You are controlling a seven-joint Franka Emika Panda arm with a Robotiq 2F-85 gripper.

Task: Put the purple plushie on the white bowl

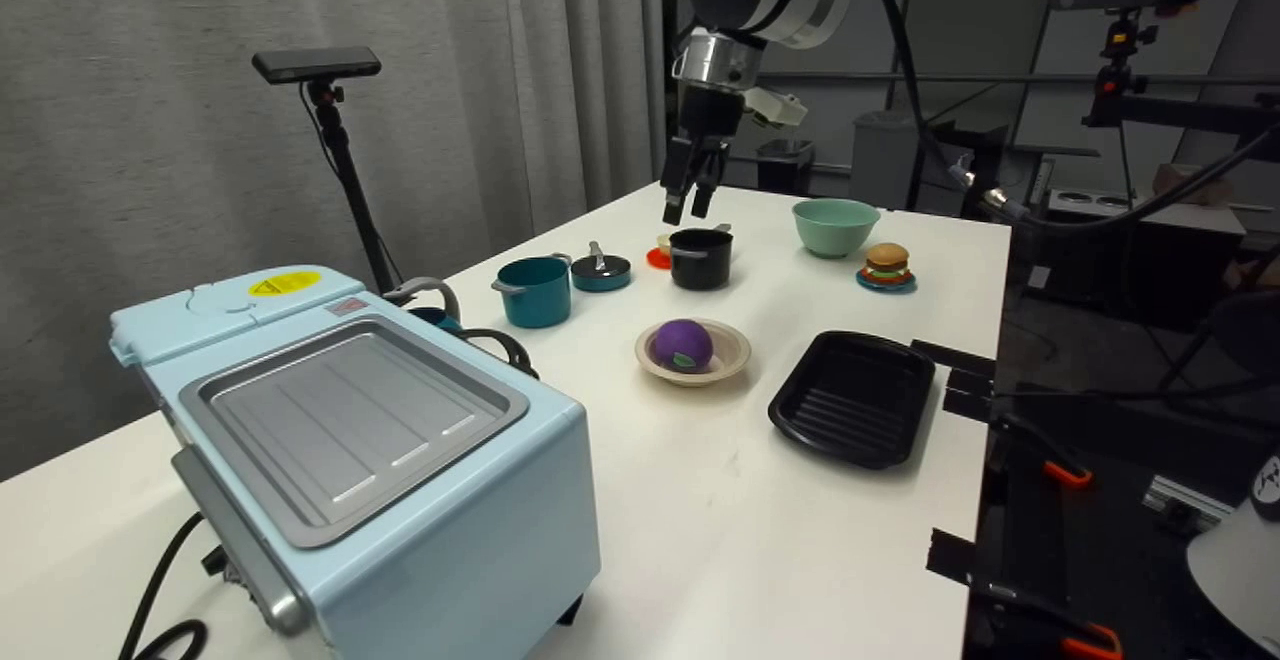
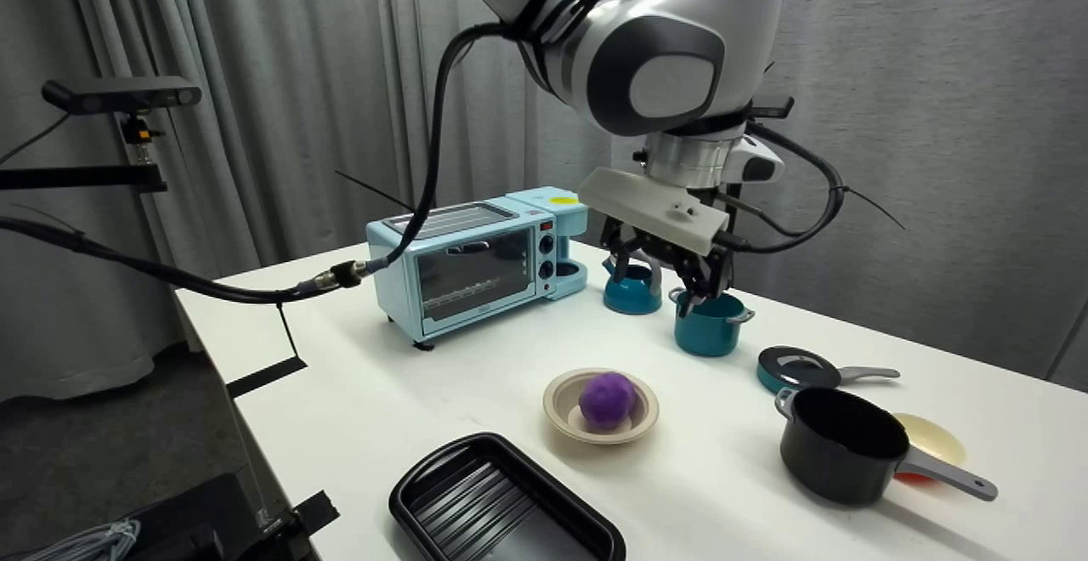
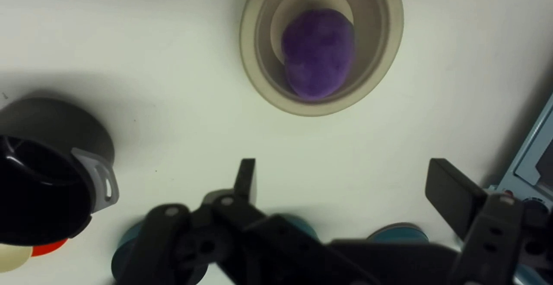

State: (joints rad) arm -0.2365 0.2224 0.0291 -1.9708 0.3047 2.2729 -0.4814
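The purple plushie (image 3: 319, 54) sits inside the white bowl (image 3: 248, 47), and we see a deep violet, rounded lump with a soft, fuzzy skin. In an exterior view a small green leaf shape (image 1: 684, 360) shows low on its side. In the wrist view it looks a little longer than wide, and it lies off the middle of the bowl, toward the wall nearest the hand (image 3: 341, 177), so part of the bowl's pale floor shows beside it. We cannot tell whether it touches that wall.

That hand has its fingers (image 3: 453, 194) spread wide, and between the tips we look through to white table (image 3: 345, 147). It hangs in the air, well apart from the bowl and the plushie.

Near the bowl lies the black ridged tray (image 1: 850, 400), with a narrow strip of table between the two. Past the tray, as we count from the bowl, runs the table's edge, marked with pieces of black tape (image 1: 970, 385). On the bowl's opposite side stands the teal pot (image 2: 708, 331). A broader stretch of table separates the bowl from the light blue toaster oven (image 2: 476, 276), and another reaches from the bowl to the black pot (image 2: 837, 463), whose long grey handle (image 2: 948, 473) points away from the bowl.
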